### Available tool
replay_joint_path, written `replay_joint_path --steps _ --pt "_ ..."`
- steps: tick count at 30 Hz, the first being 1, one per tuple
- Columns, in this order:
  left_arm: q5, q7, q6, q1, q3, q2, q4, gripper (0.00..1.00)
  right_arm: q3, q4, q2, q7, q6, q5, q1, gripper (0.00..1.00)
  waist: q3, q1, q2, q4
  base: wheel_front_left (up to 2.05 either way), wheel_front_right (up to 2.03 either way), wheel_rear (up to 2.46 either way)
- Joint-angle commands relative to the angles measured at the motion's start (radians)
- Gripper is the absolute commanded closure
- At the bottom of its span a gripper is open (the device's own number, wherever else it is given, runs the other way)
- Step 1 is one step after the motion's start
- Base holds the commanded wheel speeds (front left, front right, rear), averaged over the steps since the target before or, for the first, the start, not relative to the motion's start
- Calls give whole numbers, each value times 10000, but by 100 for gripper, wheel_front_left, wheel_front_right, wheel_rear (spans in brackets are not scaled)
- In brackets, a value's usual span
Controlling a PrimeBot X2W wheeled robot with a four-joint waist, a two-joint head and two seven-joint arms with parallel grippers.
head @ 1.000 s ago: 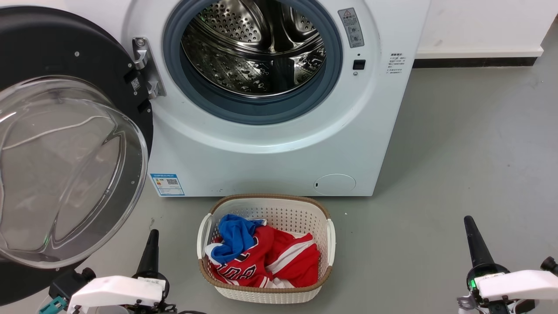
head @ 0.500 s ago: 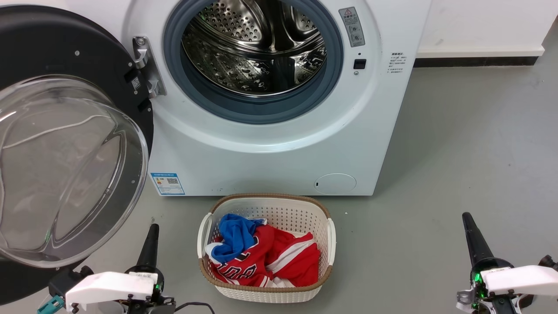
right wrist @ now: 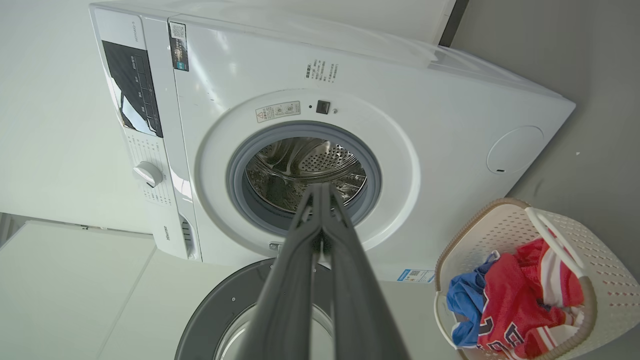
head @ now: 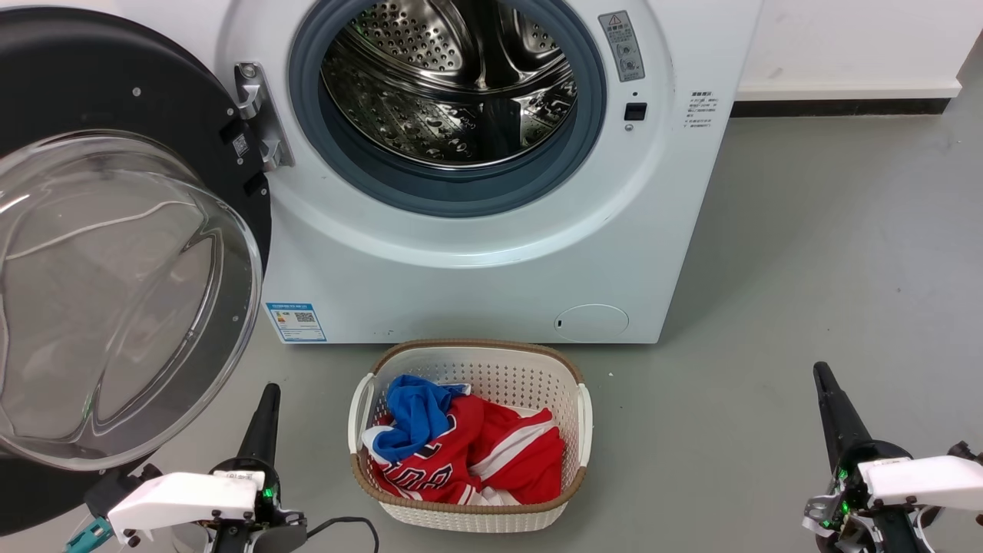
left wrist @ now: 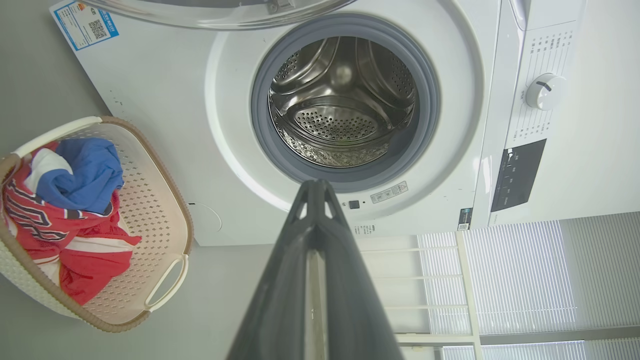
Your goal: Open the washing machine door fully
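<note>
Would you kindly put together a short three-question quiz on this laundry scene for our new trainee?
1. True or false: the washing machine door is swung open to the robot's left.
2. What lies in the laundry basket? A) red and blue clothes B) white towels C) shoes
3. Fill in: the steel drum is ____ of laundry.
Key: 1 true; 2 A; 3 empty.
</note>
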Motion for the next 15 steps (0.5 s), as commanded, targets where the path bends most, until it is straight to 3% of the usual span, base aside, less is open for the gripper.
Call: replay_joint_path --steps 1,15 --pt "-211 60 -49 -217 21 -6 -1 100 -29 24 -28 99 1 198 -182 100 2 0 -1 1 0 0 0" --pt "-1316 329 -148 -354 111 -8 82 100 -99 198 6 374 1 1234 -402 100 25 0 -1 18 0 0 0"
